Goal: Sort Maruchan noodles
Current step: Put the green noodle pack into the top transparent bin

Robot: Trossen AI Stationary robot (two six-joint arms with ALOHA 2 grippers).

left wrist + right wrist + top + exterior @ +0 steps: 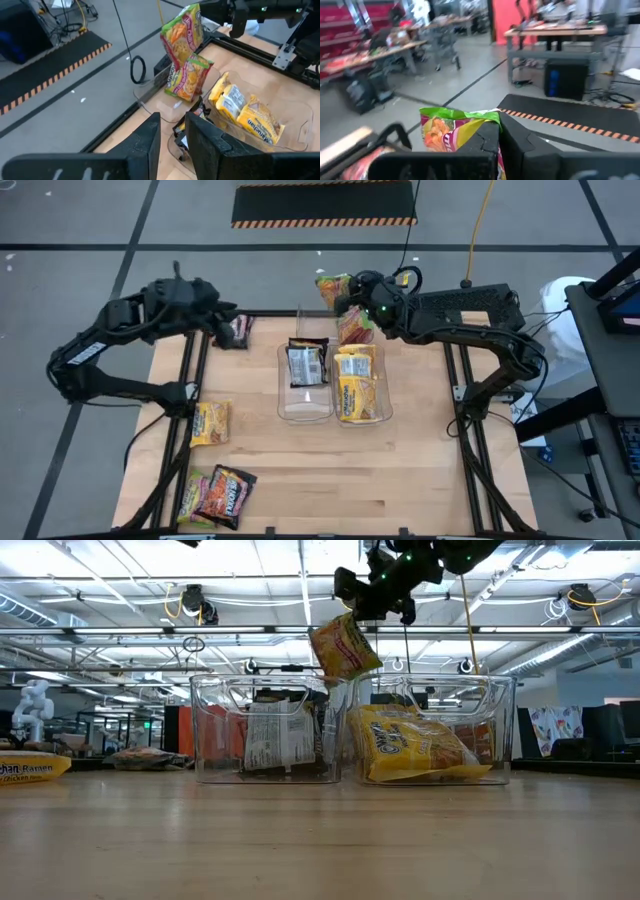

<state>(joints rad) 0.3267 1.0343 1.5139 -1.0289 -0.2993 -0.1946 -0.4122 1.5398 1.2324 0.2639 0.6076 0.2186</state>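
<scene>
Above far table [400, 470] edge; pink-green packet [333, 288] pinched in right jaws

Bright, even light comes from long ceiling strips [150, 585] seen in the low view, which wash the far room pale. Glare glints on the walls of the clear bins [430, 730] there, and the near table [320, 840] is soft, out of focus. From above, the wooden top is evenly lit, with faint shadows under the arms. The right wrist view is smeared with motion blur mainly at the left; the left wrist view is sharper, its own near fingers [145, 145] blurred
</scene>
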